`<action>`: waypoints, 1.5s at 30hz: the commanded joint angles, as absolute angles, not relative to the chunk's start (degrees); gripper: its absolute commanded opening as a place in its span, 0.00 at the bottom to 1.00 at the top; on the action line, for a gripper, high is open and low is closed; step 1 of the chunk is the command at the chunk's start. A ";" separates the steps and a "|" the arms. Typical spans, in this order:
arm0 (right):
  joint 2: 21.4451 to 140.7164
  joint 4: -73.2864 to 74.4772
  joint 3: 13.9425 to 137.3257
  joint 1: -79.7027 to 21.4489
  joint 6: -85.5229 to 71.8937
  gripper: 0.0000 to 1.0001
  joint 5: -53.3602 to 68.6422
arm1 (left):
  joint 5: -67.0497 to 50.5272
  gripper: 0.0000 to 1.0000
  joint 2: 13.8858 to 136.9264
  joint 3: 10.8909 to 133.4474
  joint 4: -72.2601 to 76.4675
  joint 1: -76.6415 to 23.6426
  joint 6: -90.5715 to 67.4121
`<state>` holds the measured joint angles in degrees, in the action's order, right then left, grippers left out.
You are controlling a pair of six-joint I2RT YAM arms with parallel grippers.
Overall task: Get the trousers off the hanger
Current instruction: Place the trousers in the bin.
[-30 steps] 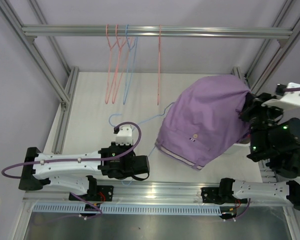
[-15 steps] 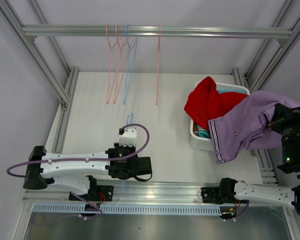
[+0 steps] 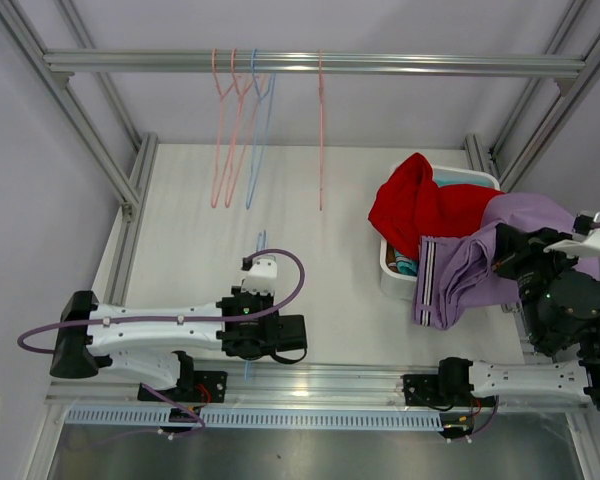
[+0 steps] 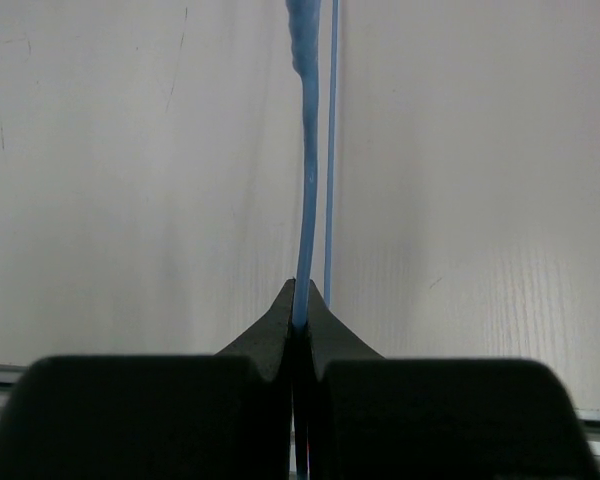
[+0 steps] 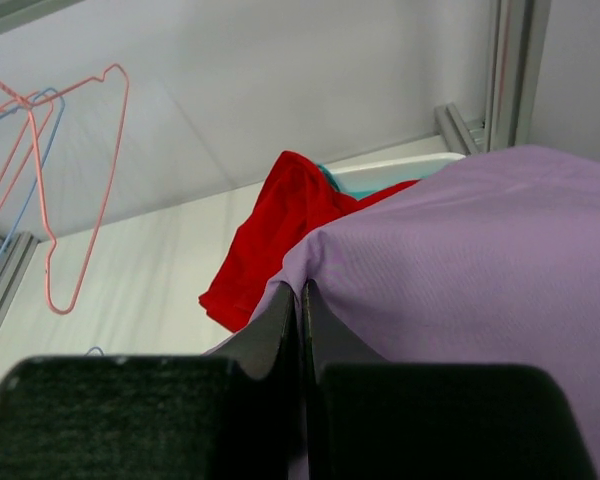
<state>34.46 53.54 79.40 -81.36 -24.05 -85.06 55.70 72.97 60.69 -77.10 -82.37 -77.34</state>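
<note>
The lavender trousers (image 3: 475, 255) hang from my right gripper (image 3: 507, 262) at the right of the table, draped over the front of a white bin (image 3: 392, 268). In the right wrist view the gripper (image 5: 302, 292) is shut on a fold of the lavender cloth (image 5: 460, 250). Red trousers (image 3: 420, 205) lie over the bin's left rim, with teal cloth (image 3: 405, 265) under them; both show in the right wrist view (image 5: 270, 240). My left gripper (image 3: 255, 325) is shut on a thin blue hanger (image 4: 308, 180) held above the table, its hook (image 3: 260, 238) showing beyond the wrist.
Several empty pink and blue wire hangers (image 3: 240, 130) hang from the metal rail (image 3: 310, 63) at the back, one pink hanger (image 3: 320, 130) apart to the right. Aluminium frame posts (image 3: 130, 200) border the table's left and right sides.
My right gripper pulled the lavender trousers off the blue hanger, swung them right past the bin, then back over it. My left gripper kept hold of the blue hanger.
</note>
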 commanded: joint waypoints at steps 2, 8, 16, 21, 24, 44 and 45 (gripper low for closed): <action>38.56 58.43 80.24 -82.62 -33.38 0.00 -100.81 | 56.34 0.00 72.51 60.29 -77.78 -82.71 -76.91; 47.27 69.52 85.77 -74.29 -42.89 0.00 -100.90 | 55.90 0.01 73.04 60.82 -77.87 -82.79 -76.64; 60.71 75.47 93.59 -57.59 -49.80 0.00 -100.55 | 55.37 0.00 72.77 59.86 -78.22 -83.23 -77.08; 67.66 83.05 98.87 -53.36 -58.97 0.00 -99.76 | 55.20 0.00 72.42 59.50 -78.57 -83.58 -77.43; 72.41 85.07 100.28 -49.76 -63.17 0.00 -98.97 | 55.20 0.00 72.25 58.80 -78.58 -83.67 -77.69; 96.40 86.49 102.39 -30.50 -79.36 0.00 -93.69 | 55.54 0.01 70.84 55.02 -77.17 -84.11 -77.87; 97.63 86.48 102.91 -30.06 -79.63 0.00 -93.52 | 55.72 0.00 70.93 54.85 -77.25 -84.11 -77.87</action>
<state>94.63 79.00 99.57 -31.51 -73.73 -82.63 53.76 71.88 55.09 -77.21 -83.66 -77.54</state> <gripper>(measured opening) 0.020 0.006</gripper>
